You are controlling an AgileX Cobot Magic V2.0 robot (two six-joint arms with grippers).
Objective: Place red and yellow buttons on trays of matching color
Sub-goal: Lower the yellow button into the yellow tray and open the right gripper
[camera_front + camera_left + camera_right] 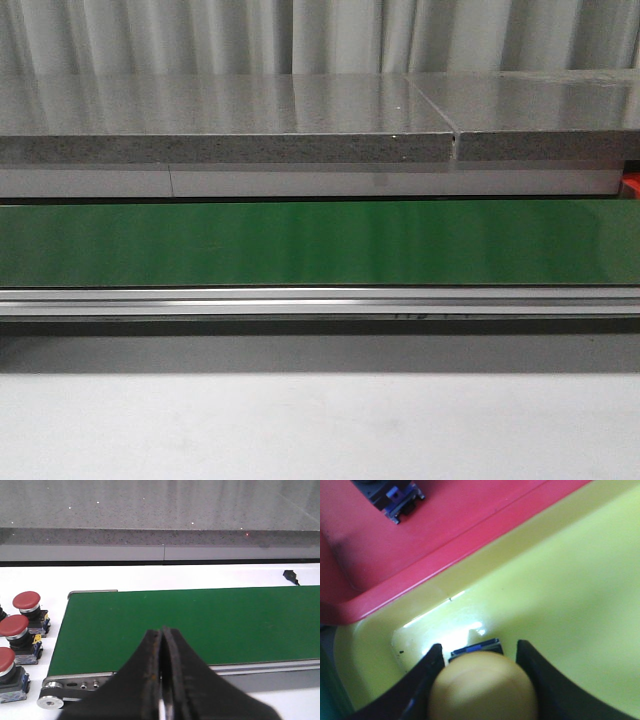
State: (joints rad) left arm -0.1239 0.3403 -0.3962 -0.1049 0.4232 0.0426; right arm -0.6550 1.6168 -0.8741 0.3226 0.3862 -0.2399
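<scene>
In the right wrist view a yellow button [482, 687] sits between my right gripper's [479, 652] black fingers, which press its sides. It is low inside the yellow tray [570, 580], near a corner. The red tray [445, 525] lies alongside, with the blue-black base of another button [397, 500] in it. In the left wrist view three red buttons [26, 601] [13, 626] [5, 660] stand in a row on the white table beside the end of the green belt [200, 625]. My left gripper [162, 630] is shut and empty above the belt's near edge. Neither gripper shows in the front view.
The front view shows the green conveyor belt [320, 242], its metal rail [320, 300], a grey stone counter [230, 130] behind and a red sliver [632, 185] at the right edge. A small black object [291, 575] lies on the white surface beyond the belt.
</scene>
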